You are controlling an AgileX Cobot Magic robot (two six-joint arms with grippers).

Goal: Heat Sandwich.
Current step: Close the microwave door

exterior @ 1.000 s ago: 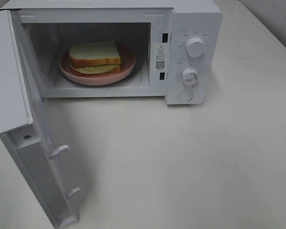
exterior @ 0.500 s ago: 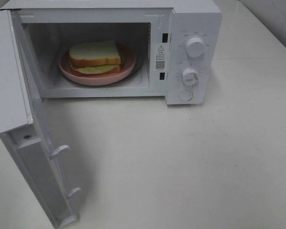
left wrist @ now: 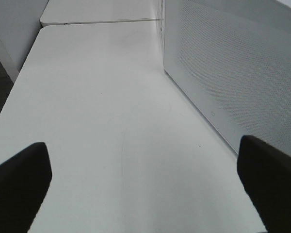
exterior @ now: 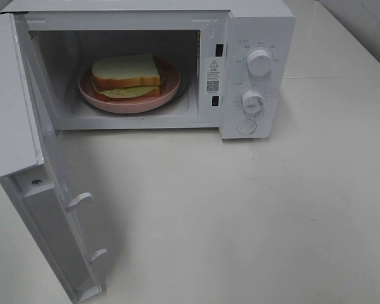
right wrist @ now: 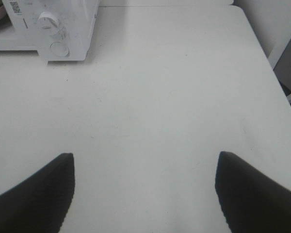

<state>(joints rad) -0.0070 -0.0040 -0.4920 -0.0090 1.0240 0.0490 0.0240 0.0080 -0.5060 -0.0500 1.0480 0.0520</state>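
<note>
The sandwich (exterior: 126, 75) lies on the plate (exterior: 171, 88) inside the microwave (exterior: 272, 31), at the far side of the table (exterior: 272, 221). The door (exterior: 50, 234) stands open at left, reaching nearward. On the microwave's right side sit two knobs (exterior: 259, 62), apparently above a button (exterior: 246, 126).

Microwave (exterior: 256, 38) sticker (exterior: 213, 75): warning triangle, QR code; small print unreadable

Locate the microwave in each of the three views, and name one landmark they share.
Exterior high: the microwave fills the upper left, its door swung open.
Left wrist: only a white perforated panel, probably that door.
Right wrist: only its control panel, with a dial and round button.
Shared landmark: the white table.
</note>
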